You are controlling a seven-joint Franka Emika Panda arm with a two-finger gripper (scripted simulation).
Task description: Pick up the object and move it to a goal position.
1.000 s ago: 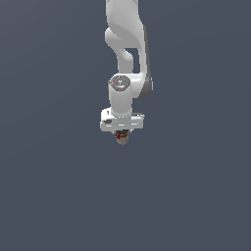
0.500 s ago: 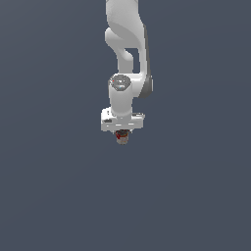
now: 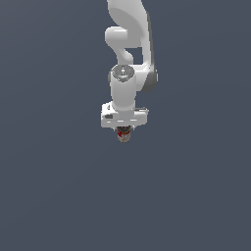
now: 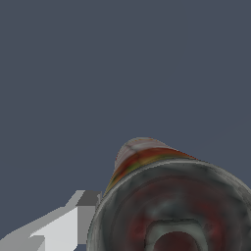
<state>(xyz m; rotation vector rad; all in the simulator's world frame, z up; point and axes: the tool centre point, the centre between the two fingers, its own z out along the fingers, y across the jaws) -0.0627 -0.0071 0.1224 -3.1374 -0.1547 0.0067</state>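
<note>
The object, a small tin can (image 3: 124,134) with a red-and-white label, hangs just under the white hand of the arm in the exterior view. My gripper (image 3: 124,131) is shut on the can, whose upper part is hidden by the hand. In the wrist view the can (image 4: 166,196) fills the near field, its silver rimmed end facing the camera, with a red and yellowish band along its side. One white finger (image 4: 73,220) presses against the can's side; the other finger is out of view.
Only a flat dark grey-blue background surrounds the arm in both views. No other objects, marker or edges show.
The arm, gripper and can have shifted slightly to the exterior view's right and a little higher, the can still held.
</note>
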